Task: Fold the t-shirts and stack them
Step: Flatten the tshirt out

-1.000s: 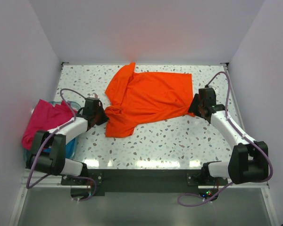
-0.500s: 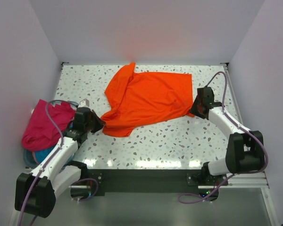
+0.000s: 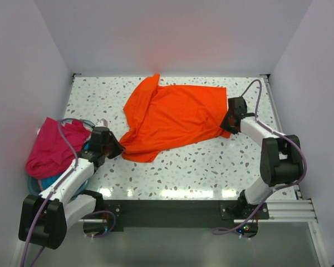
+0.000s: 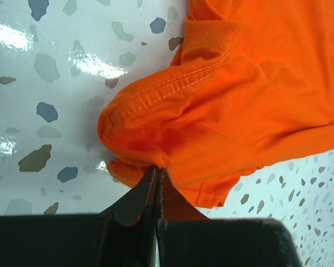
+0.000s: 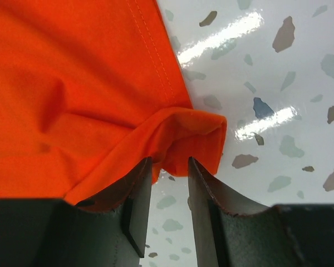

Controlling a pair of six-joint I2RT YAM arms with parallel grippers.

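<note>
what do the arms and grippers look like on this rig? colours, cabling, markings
Left arm and right arm: white tubular links, chunky black joint housings. A lilac-grey cable loops along each. Left gripper and right gripper: black, two tapered fingers with scuffed edges. No markings visible.

No legible text or markings anywhere.

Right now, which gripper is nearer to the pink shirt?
Left. The left gripper sits just right of the pink shirt, pinching a corner of the orange shirt; the right gripper is across the table at that shirt's right edge.
</note>
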